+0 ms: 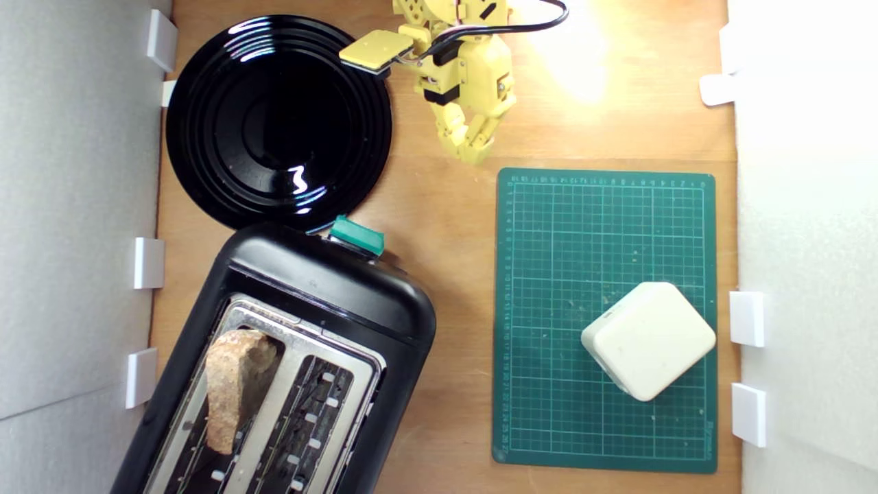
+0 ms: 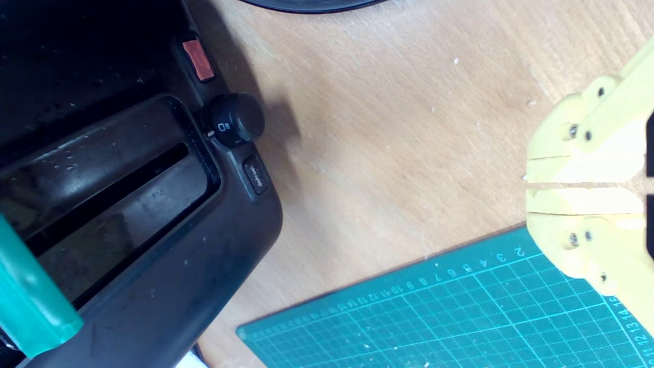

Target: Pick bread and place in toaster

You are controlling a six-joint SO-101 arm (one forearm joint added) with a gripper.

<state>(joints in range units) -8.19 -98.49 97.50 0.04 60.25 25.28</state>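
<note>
The bread (image 1: 236,384) already stands in the toaster (image 1: 288,357) slot nearest the desk's (image 1: 439,219) side edge, while the claw (image 1: 473,152), pressed together and empty, hangs well apart, so only the teal lever (image 1: 357,237) seems left.

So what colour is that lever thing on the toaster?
Teal-green. The lever on the black toaster shows best in the exterior view.

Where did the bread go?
The bread is standing in one slot of the black toaster, the slot nearer the exterior view's left, at the bottom left of that view. The slot beside it is empty.
</note>
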